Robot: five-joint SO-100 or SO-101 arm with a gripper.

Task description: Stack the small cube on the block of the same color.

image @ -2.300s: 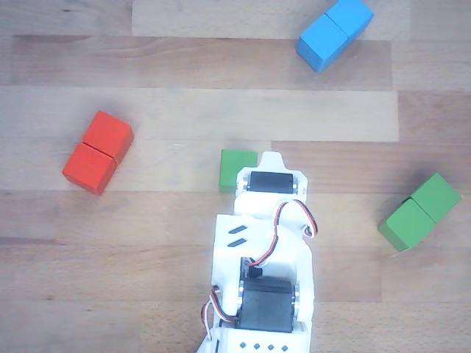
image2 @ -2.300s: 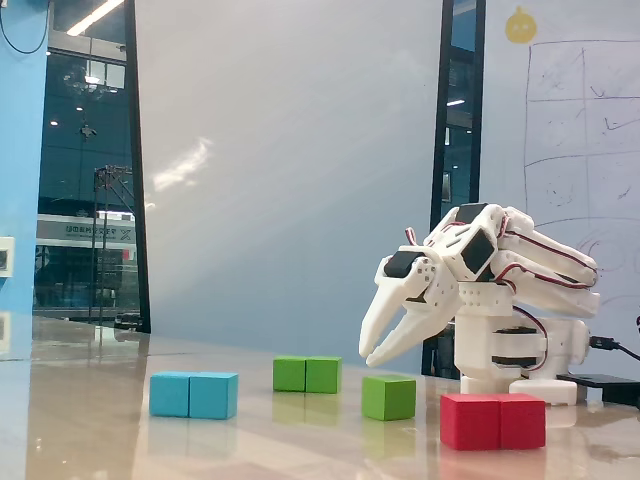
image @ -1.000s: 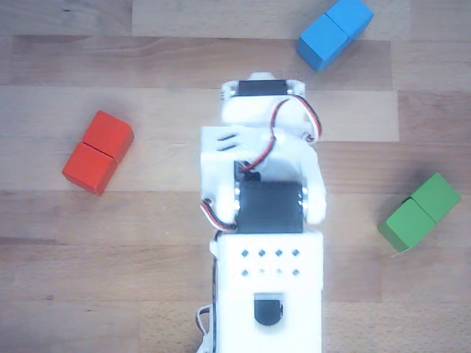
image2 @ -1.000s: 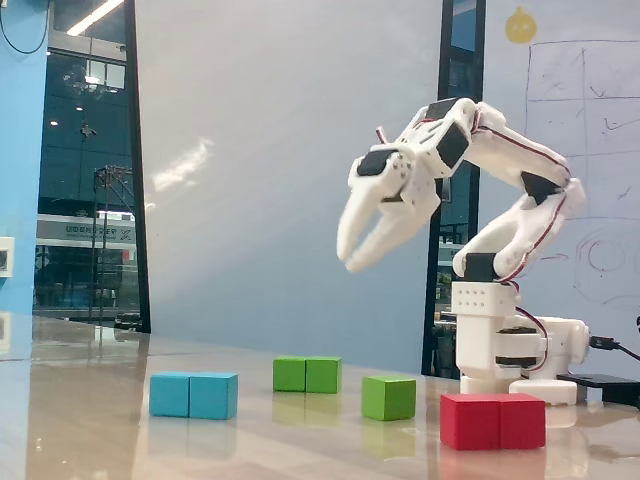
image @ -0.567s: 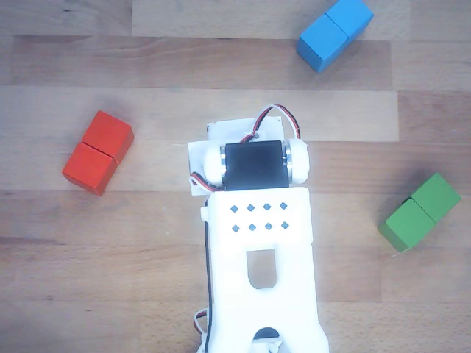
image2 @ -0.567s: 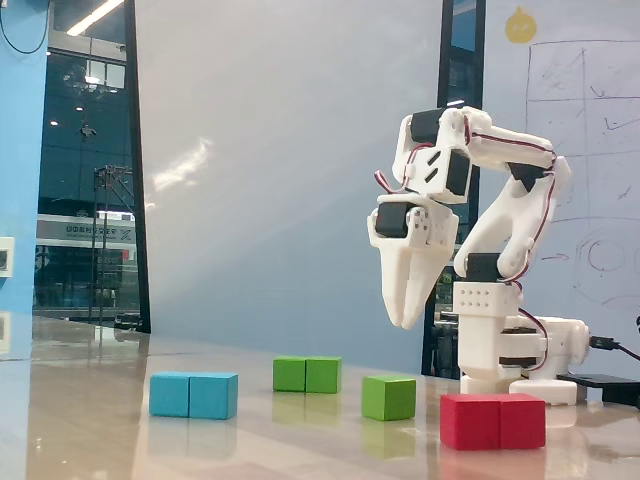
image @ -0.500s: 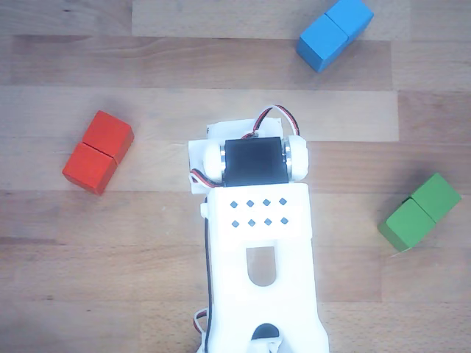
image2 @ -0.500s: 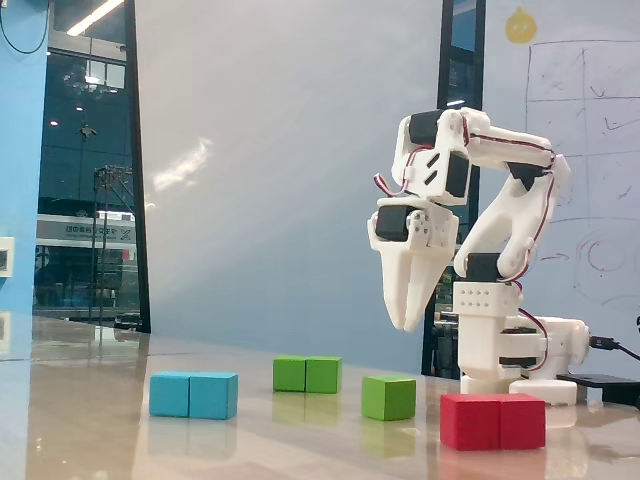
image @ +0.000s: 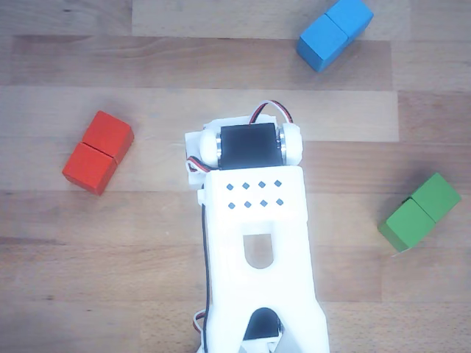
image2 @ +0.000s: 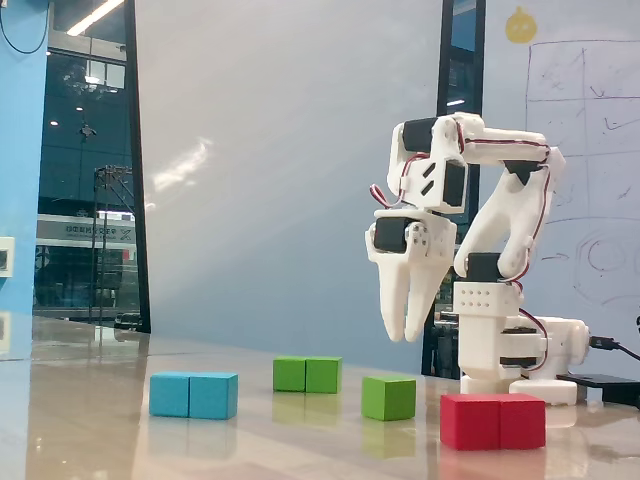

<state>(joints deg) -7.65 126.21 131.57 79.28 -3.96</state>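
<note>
The small green cube (image2: 389, 398) sits on the table in the fixed view, just below and a little left of my gripper (image2: 405, 336). The gripper hangs fingers-down well above the table, with its jaws together and nothing in them. The green oblong block (image2: 307, 374) lies further back and to the left, apart from the cube. In the other view this block (image: 419, 212) lies at the right, beside my white arm (image: 254, 213). The small cube does not show in the other view, and the fingertips are hidden beneath the arm.
A red oblong block (image2: 493, 421) lies at the front right of the fixed view and at the left of the other view (image: 98, 152). A blue oblong block (image2: 194, 395) lies at the left and shows at the top right of the other view (image: 335, 33). The arm's base (image2: 510, 355) stands at the back right.
</note>
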